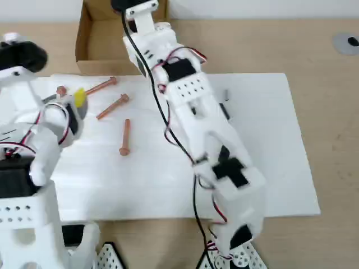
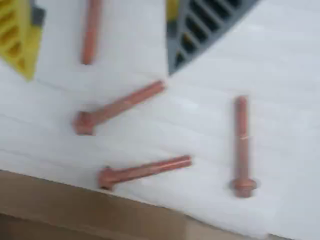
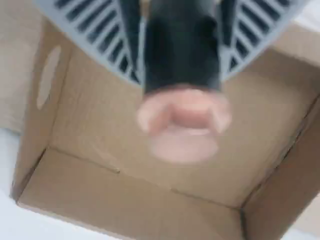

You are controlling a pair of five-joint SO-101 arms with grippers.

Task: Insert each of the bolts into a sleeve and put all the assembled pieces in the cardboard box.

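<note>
The right gripper (image 3: 181,50) has its grey fingers (image 3: 95,40) clamped on a black sleeve (image 3: 182,70). A copper bolt head (image 3: 182,120) pokes out past the fingertips, over the open cardboard box (image 3: 125,200), so this looks like the dropping-in step. Next it should simply let go, well inside the walls. The left gripper (image 2: 100,55) has its fingers apart over one loose bolt (image 2: 90,30) on the white sheet (image 2: 280,75), with three other bolts (image 2: 117,107) beyond the tips.

A: The bolts (image 2: 240,145)?
B: Copper-toned metal, dull sheen. The sleeve (image 3: 182,50) is matt black.
A: And the cardboard box (image 3: 125,200)?
B: Plain brown cardboard, matt. The sheet (image 1: 269,140) is white, matt; table (image 1: 331,112) smooth, wood-look; arms (image 1: 224,129) white plastic.
</note>
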